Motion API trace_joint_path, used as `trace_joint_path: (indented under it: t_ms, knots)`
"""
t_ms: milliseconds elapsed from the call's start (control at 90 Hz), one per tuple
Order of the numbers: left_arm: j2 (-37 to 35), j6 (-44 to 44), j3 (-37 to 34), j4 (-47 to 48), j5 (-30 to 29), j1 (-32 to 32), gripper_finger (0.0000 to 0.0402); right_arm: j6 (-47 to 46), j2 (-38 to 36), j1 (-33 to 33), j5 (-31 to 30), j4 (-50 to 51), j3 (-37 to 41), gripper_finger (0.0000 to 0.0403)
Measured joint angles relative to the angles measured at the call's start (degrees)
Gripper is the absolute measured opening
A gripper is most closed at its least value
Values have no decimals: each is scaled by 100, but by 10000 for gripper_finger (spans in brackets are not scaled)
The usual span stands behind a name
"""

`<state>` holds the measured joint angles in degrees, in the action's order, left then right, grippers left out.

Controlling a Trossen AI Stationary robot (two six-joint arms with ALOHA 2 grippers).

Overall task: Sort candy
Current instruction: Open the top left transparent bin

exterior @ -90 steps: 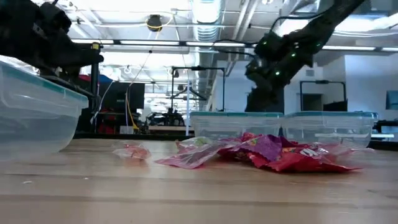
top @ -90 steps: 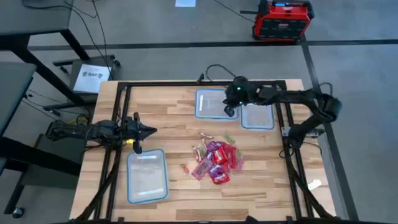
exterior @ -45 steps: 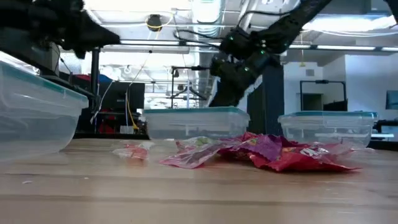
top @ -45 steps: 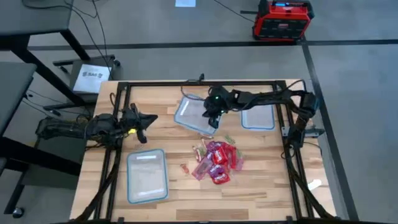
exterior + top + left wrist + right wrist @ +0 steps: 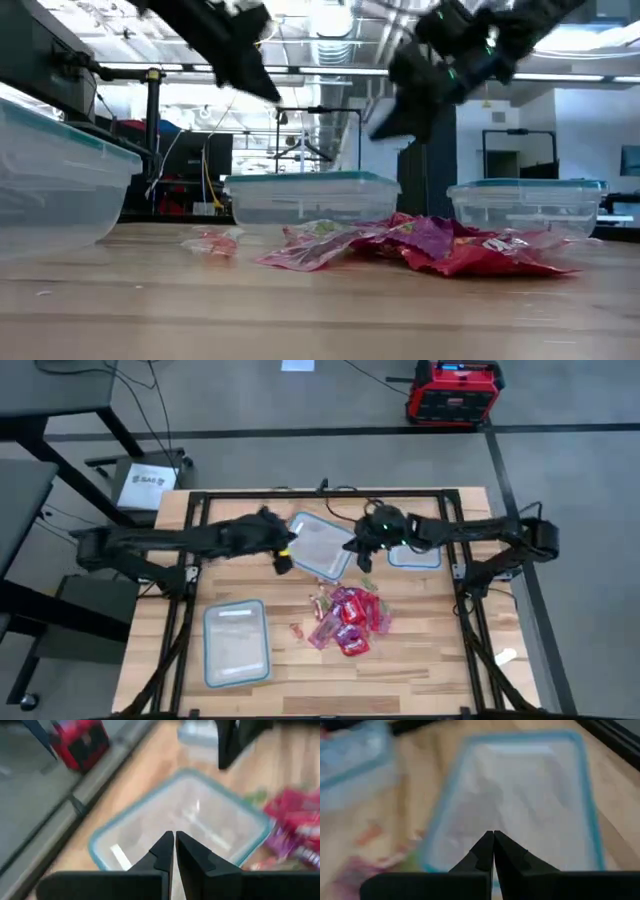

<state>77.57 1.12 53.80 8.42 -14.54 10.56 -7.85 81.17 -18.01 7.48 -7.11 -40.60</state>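
Both pairs of jaws are pressed together with nothing between them: the left gripper (image 5: 174, 851) shows its two dark fingers meeting tip to tip, and the right gripper (image 5: 493, 851) shows the same; neither carries a sweet. From above, the left gripper (image 5: 282, 550) hangs at the near-left edge of the tilted clear rectangular plastic container with a bluish rim (image 5: 321, 543) in the middle of the table, and the right gripper (image 5: 362, 547) hangs at that container's opposite edge, so the two flank it.

The step in hand looks like settling this middle container before any picking begins (a judgement only); to do it well, each closed tip should nudge the rim rather than ride over it, pushing low and slowly so the light plastic slides instead of tipping, and the arms should not squeeze it from both sides at once; it wants to end near the heap yet clear of it.

The candy, a heap of shiny red and pink flat packets (image 5: 349, 618), lies on the wooden table (image 5: 420, 650) just in front of that container, with a few loose pieces at its left edge; none is in any tub. The middle container shows only a bare clear floor; a second clear container (image 5: 413, 550) behind the right gripper and a third clear container (image 5: 236, 641) at the front left also appear to hold nothing (the second is partly hidden by the arm).
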Motion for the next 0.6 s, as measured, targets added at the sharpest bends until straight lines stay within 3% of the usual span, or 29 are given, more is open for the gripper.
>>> trace_joint_path:
  t_ms: [144,367,600]
  knots:
    - [870,413,68,73,691,165,7,-4,195,-142,6,-684,172,0]
    - [1420,408,90,128,660,200,7,318,941,-473,-6,-483,-68,0]
    - [1395,-445,88,285,470,574,7,104,974,40,306,-532,-96,0]
